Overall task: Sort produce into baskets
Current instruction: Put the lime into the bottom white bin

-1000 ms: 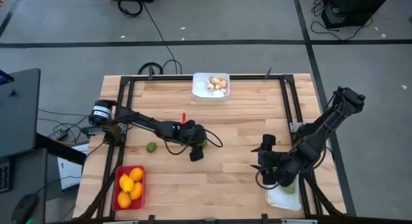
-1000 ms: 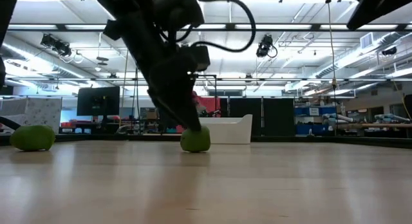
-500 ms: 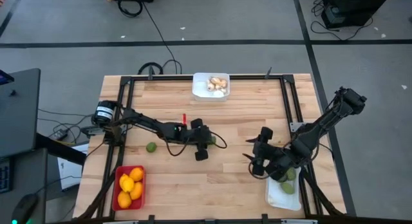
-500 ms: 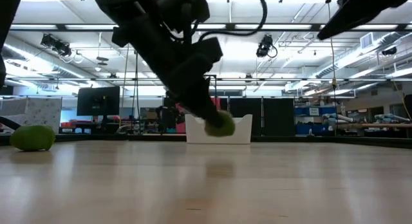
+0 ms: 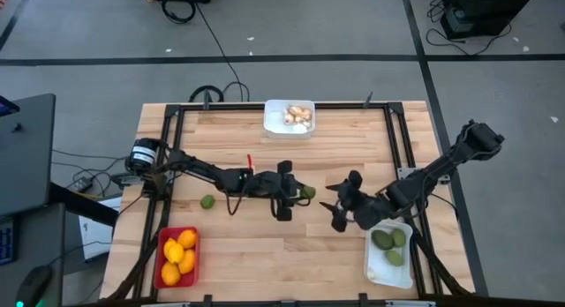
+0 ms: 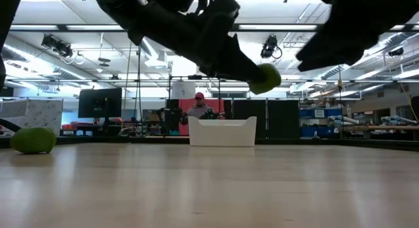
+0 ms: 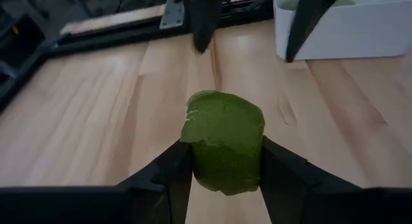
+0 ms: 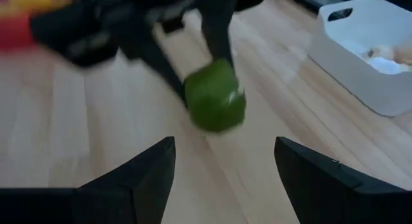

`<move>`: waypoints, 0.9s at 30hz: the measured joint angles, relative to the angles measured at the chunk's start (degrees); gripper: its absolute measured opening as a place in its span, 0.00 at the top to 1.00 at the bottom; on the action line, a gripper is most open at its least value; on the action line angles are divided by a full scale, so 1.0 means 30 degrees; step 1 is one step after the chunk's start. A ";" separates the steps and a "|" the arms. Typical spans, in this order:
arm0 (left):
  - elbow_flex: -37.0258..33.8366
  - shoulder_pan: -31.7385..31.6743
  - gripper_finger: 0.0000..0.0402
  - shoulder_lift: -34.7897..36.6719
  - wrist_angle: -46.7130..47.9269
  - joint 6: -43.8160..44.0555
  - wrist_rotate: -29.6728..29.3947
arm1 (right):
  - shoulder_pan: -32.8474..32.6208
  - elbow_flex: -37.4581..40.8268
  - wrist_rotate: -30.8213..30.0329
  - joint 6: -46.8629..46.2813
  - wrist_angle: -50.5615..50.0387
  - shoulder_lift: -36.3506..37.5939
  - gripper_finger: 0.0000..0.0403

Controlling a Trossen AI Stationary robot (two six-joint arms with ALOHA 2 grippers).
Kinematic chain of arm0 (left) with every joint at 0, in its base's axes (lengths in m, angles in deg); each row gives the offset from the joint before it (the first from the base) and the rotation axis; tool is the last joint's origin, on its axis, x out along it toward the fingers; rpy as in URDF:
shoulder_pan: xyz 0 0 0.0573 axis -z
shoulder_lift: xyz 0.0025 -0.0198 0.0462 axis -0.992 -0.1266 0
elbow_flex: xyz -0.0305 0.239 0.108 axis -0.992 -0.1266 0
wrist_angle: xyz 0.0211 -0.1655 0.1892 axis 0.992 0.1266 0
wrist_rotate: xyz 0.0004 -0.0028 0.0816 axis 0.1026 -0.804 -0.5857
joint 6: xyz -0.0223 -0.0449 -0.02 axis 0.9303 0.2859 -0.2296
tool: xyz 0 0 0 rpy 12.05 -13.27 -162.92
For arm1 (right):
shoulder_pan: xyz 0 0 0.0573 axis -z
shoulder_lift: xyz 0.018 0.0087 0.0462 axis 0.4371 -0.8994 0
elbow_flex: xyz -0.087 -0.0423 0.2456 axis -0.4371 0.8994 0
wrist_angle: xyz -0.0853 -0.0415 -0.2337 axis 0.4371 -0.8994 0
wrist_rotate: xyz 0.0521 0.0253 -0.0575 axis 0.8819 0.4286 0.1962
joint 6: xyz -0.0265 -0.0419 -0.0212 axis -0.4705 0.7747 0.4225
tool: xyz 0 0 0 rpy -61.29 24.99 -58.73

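Table (image 5: 265, 245): three baskets (image 5: 289, 118), five green fruits (image 5: 307, 192)

The light is bright and even, and it comes from the long ceiling lamps (image 6: 72, 26) seen in the low view. The arms and the fruits make only soft, short shadows on the desk (image 5: 335, 157). In the right wrist view, the green fruit (image 8: 214, 95) and the left tool (image 8: 145, 31) behind it are blurred. In the low view, the arms appear as dark shapes against the lamps.
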 joint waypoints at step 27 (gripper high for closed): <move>-0.0011 0.1184 0.57 0.0000 -0.2399 -0.3961 -0.1458 | 0.2989 0.1342 0.5800 -0.2896 0.7199 -0.0087 0.51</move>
